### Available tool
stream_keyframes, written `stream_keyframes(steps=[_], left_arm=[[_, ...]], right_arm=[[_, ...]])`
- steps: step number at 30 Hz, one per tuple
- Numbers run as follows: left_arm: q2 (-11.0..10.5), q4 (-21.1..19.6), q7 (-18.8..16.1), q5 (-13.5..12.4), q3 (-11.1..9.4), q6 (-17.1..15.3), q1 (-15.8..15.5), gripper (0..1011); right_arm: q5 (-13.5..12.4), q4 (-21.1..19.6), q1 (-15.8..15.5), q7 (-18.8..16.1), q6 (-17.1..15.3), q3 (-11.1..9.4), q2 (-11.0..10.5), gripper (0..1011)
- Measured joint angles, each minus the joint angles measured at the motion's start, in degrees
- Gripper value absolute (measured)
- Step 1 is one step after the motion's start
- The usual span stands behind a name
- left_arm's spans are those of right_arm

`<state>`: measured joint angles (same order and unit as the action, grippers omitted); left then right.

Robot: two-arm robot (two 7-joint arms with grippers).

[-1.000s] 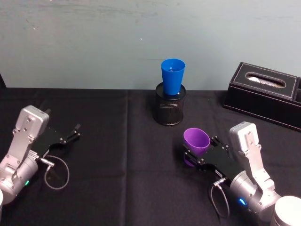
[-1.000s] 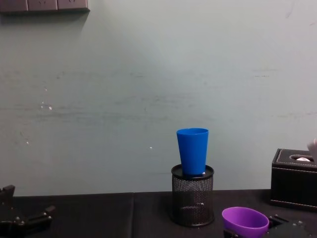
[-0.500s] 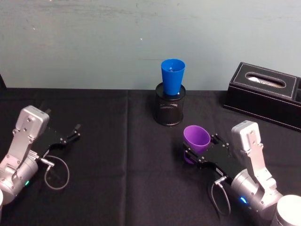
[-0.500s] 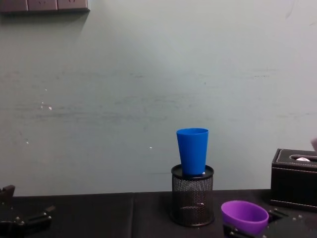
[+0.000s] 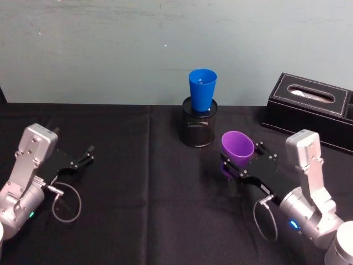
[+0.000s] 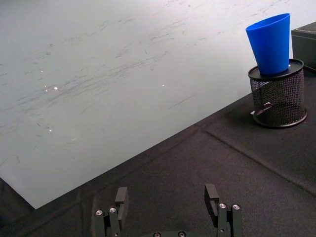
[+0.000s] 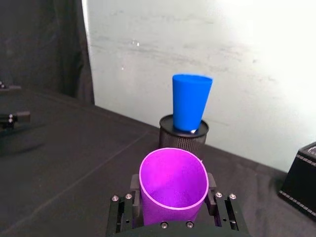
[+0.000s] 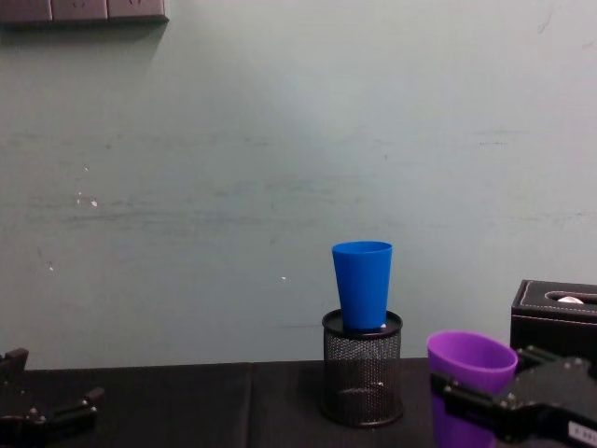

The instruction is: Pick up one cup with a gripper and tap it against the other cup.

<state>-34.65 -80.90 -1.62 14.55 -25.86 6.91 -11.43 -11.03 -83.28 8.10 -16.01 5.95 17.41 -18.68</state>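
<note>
Now right gripper [image 5: 241,160] clasps purple cup [image 5: 237,146] near blue cup [image 5: 202,88]

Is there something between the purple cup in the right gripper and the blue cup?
Nothing visible: open space separates the purple cup, in the right gripper, from the blue cup on the mesh holder. The left gripper rests far left.

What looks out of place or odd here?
The blue cup does not stand on the table: it sits upright on top of the black mesh holder. The purple cup is held in the right gripper, apart from it. Nothing looks spilled. The left gripper is parked, open.
</note>
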Motion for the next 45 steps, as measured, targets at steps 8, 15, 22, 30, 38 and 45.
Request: stream_keyframes(steps=[8, 15, 22, 30, 38, 45], left_arm=[[0.0, 0.0, 0.0, 0.0, 0.0, 0.0, 0.0, 1011], [0.0, 0.0, 0.0, 0.0, 0.0, 0.0, 0.0, 1011], [0.0, 0.0, 0.0, 0.0, 0.0, 0.0, 0.0, 1011], [0.0, 0.0, 0.0, 0.0, 0.0, 0.0, 0.0, 1011], [0.0, 0.0, 0.0, 0.0, 0.0, 0.0, 0.0, 1011], [0.0, 0.0, 0.0, 0.0, 0.0, 0.0, 0.0, 1011]], right_arm=[[0.05, -2.38, -0.71, -1.04, -0.09, -1.93, 0.09, 746], [0.07, -3.83, -0.96, -1.51, -0.03, -3.1, 0.23, 746], [-0.11, -4.87, -1.01, -1.7, 0.45, -4.12, 0.3, 746], [-0.71, -5.48, -1.42, -2.47, 1.82, -5.06, 0.01, 746], [-0.68, -5.47, -1.39, -2.44, 1.61, -4.93, 0.04, 746], [-0.67, -5.47, -1.36, -2.43, 1.52, -4.88, 0.06, 746]])
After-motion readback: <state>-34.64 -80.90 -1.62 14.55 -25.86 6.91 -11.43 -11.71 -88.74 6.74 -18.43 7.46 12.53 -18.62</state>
